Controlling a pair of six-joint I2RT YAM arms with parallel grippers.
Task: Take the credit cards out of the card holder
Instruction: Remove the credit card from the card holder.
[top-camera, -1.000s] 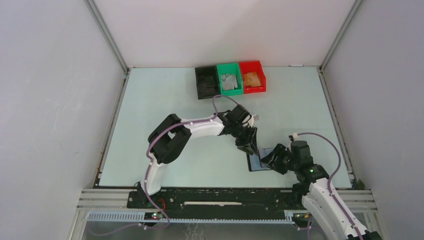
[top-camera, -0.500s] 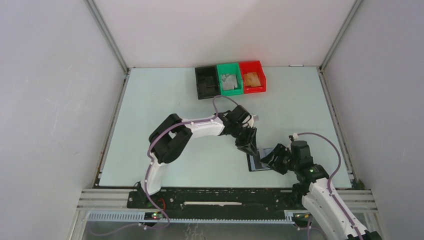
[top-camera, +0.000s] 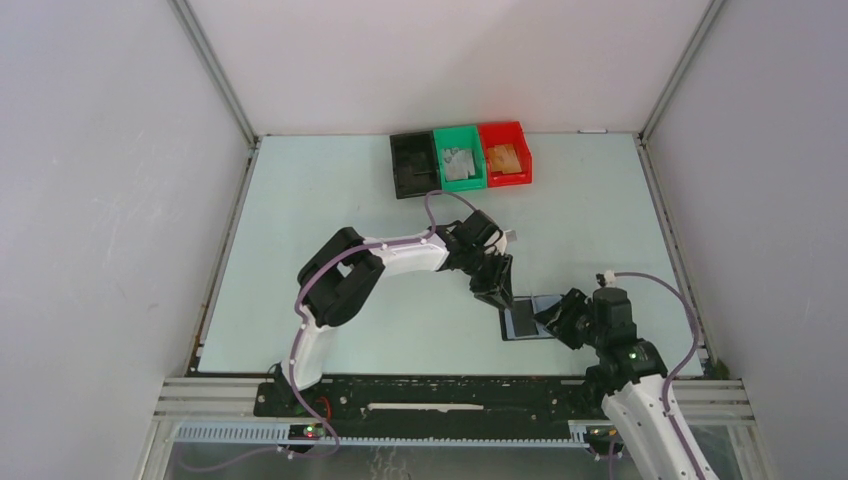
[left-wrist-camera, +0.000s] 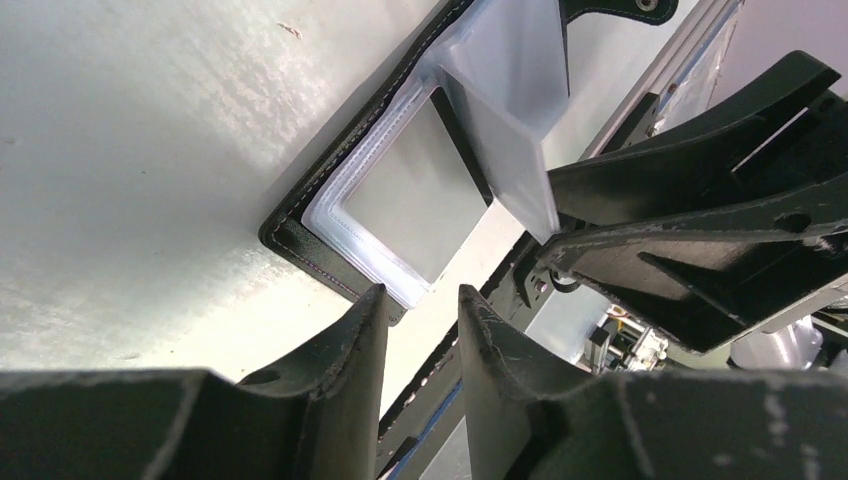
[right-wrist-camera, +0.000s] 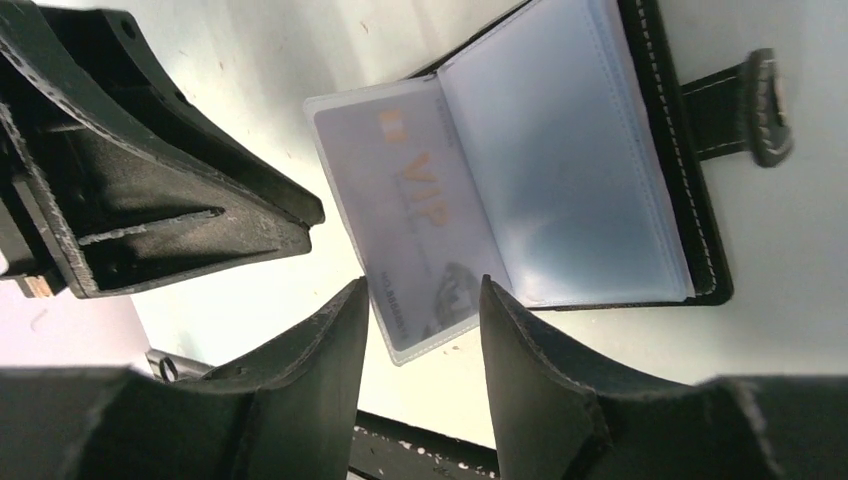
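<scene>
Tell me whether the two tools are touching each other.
Apart. The right wrist view shows bare table between the left tool and the right tool; the top view shows the card holder between them.

The black card holder lies open and flat on the table, near the front right. It has white stitches, clear pockets and a small strap tab. One pocket holds a pale card with orange letters. Grey cards and orange cards lie far off at the back.
</scene>
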